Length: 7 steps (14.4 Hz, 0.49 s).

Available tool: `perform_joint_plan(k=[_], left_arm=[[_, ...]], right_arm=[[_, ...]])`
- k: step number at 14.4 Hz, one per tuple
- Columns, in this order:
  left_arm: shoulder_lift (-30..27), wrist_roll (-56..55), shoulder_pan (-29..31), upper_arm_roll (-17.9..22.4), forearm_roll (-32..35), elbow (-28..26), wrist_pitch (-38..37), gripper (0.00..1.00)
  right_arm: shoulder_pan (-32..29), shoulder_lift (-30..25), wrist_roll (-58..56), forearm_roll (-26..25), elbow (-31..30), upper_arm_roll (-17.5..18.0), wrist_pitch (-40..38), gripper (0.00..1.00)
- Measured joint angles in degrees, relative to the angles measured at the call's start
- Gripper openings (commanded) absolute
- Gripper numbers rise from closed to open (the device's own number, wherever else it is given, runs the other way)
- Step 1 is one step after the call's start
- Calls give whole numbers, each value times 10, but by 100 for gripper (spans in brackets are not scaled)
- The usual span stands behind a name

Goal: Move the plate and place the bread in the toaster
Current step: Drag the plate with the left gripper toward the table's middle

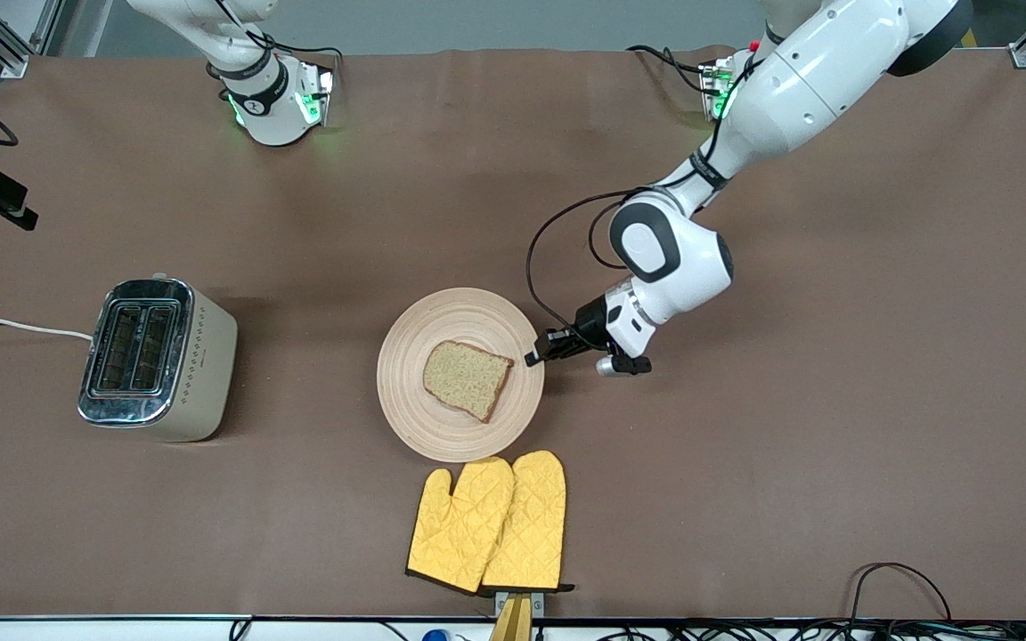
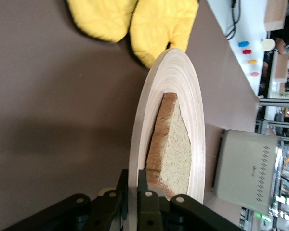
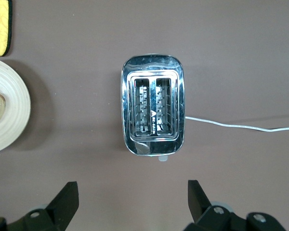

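While the left gripper (image 1: 538,354) is clamping the rim of the plate (image 1: 411,356) at the edge toward the left arm's end of the table, the plate-moving step is under way. Left wrist view: fingers (image 2: 143,204) pinched on the rim, plate (image 2: 136,159) raised off the brown table (image 1: 745,463) on that side. Bread (image 1: 467,379) is sitting on the plate, roughly centred. Toaster (image 1: 157,359) is standing well apart, toward the right arm's end, both slots empty, white cord (image 1: 14,326) trailing off. Yellow oven mitts (image 1: 488,525) are lying just beside the plate, nearer the front camera.

Right gripper (image 3: 132,204) is hanging over the toaster (image 3: 152,105) with jaws spread wide, holding nothing; that arm is waiting.

Next move, by my reckoning: lowering the plate to the table and letting go, keeping it level so the bread is not sliding off, clear of the mitts; then the right gripper taking the slice
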Motion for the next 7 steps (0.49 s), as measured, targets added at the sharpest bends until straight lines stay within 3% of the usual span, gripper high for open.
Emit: perform_joint_plan(k=[2,3,4,5,6,7], left_arm=[[2,0,-14,0,-9,-10,25,4],[2,0,-16,0,-10,-15,30,12],[2,0,-16,0,-11,-16,30,29],[2,0,-16,0,-11,-17,30,59],[2,0,-15,1,-11,-20,31,83],[2,0,-13,2,-11,-23,31,97]], right_arm=[[0,5,0,0,-1,1,-2,100],[1,12,0,1,-1,1,-2,100],[4,22,0,2,-2,3,-1,100],[11,35,0,9,-5,4,4,100],[21,48,9,24,-9,4,15,100],[33,61,35,42,-17,5,34,100]])
